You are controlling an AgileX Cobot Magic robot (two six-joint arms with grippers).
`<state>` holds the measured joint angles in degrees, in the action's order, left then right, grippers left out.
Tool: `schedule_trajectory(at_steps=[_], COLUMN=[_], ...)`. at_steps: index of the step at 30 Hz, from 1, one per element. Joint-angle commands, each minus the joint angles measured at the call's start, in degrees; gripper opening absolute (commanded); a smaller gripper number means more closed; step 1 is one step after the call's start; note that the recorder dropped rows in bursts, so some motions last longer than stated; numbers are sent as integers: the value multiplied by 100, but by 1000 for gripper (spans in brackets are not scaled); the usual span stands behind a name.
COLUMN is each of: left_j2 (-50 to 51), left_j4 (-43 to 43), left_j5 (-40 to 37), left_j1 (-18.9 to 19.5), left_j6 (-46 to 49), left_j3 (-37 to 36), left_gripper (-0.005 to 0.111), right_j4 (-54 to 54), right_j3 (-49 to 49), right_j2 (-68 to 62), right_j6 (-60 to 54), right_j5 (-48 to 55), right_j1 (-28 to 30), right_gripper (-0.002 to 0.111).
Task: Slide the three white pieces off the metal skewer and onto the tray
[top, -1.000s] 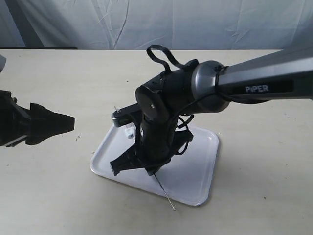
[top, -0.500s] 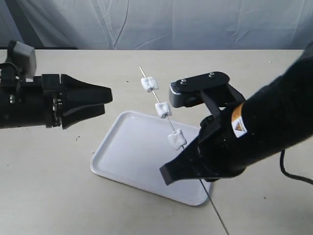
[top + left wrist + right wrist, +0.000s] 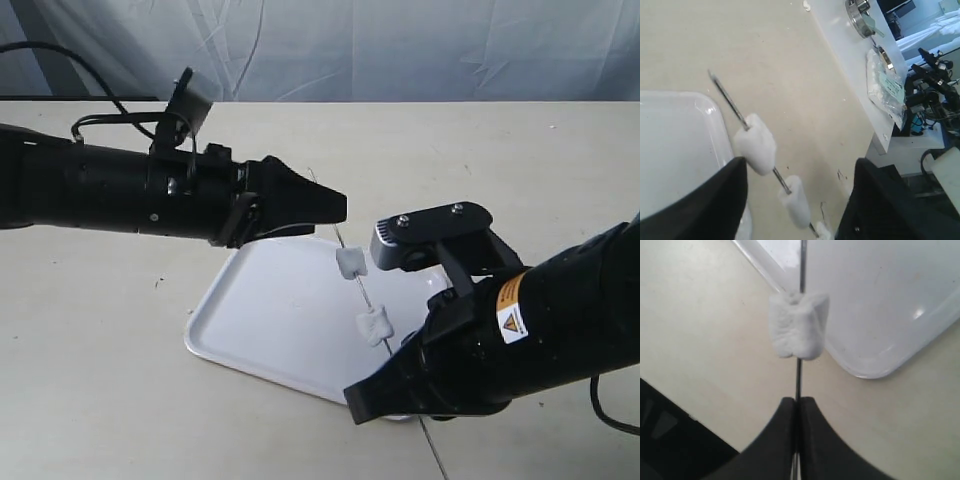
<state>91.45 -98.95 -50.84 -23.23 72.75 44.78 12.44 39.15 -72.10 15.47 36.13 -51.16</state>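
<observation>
R gripper [image 3: 797,402]: fingers pressed together, pinching the metal skewer [image 3: 362,292] at its lower end, bottom right of ext. view. Skewer is off the table [image 3: 100,400], running diagonally from centre frame down to lower right, above the tray [image 3: 250,330].

L gripper [image 3: 330,208] reaches in from left of ext. view, tips at centre frame, right at the skewer's upper part. Jaws spread wide, holding nothing. In L wrist view the skewer passes btwn the two fingers [image 3: 715,195].

The three white pieces are all on the skewer. Ext. view shows two: upper piece [image 3: 351,262] just past the L gripper tips, lower piece [image 3: 375,326] near the R gripper. The third is hidden behind the L gripper there. L wrist view shows all three in a row; end piece [image 3: 756,145] sits just beside one finger. Contact: can't tell. Bare skewer tip sticks out past it.

Tray sits flat on the table, centre of ext. view, w/ nothing lying in it.
</observation>
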Motion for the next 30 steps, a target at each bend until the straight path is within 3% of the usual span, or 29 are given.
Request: schedule_trajectory(at_steps=[1, 21, 30], left_j2=[20, 320, 320], left_j4=[-100, -100, -100], left_j5=[300, 75, -74], left_j1=[-85, -85, -85], left_j6=[-121, -232, -232], left_j3=[196, 271, 271], left_gripper=[59, 58, 29], right_j4=[5, 155, 155], right_j3=[-27, -27, -27], right_j2=[35, 46, 46], right_j6=[-39, -39, -39], right_j5=[-53, -99, -99], right_j1=[-26, -26, -26], right_gripper=[-1, -1, -1])
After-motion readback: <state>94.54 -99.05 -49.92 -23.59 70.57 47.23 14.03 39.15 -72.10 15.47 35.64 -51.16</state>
